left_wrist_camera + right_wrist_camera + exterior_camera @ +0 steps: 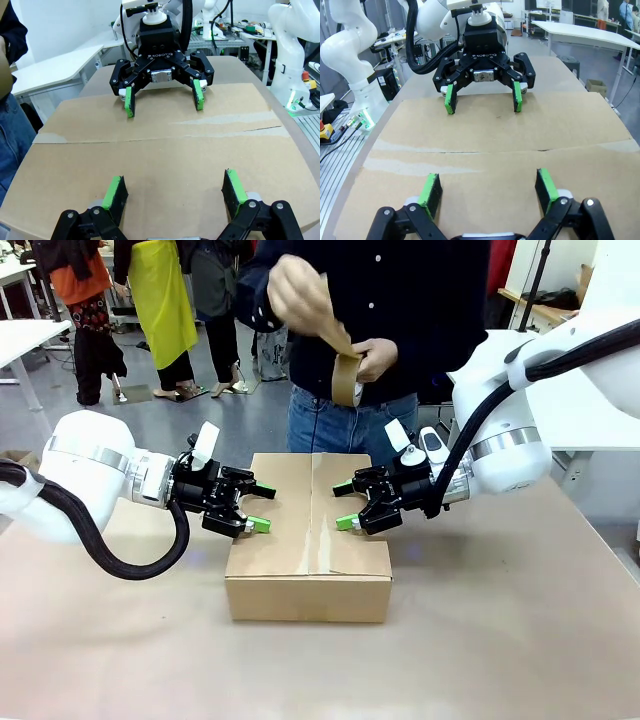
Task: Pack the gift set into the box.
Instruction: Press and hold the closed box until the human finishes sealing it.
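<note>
- Left claw (248, 508), at the picture's left in the front view, over the left edge of the box (308, 540), green pads spread wide apart and gripping nothing.
- Same left claw (172, 197) seen from its own wrist: two green pads (114, 192) low over the closed cardboard top, jaws apart, whether touching the flap cannot be told.
- Plain brown box at the middle of the tan counter (120, 640), flaps folded shut, centre seam running away toward the person, a clear tape strip along part of it.
- Above and behind the box, a person in a dark shirt and blue jeans, one hand (292, 290) raised and pulling a brown strip, the other hand (374, 358) holding a roll of brown tape (347, 378).
- Right claw (345, 504), reaching in from the picture's right over the right half of the box, green pads parted, empty.
- Right claw (490, 187) from its own wrist: pads (431, 190) wide apart just above the cardboard, facing the left claw across the seam.
- Box top (500, 145) spanning the space between both claws.
</note>
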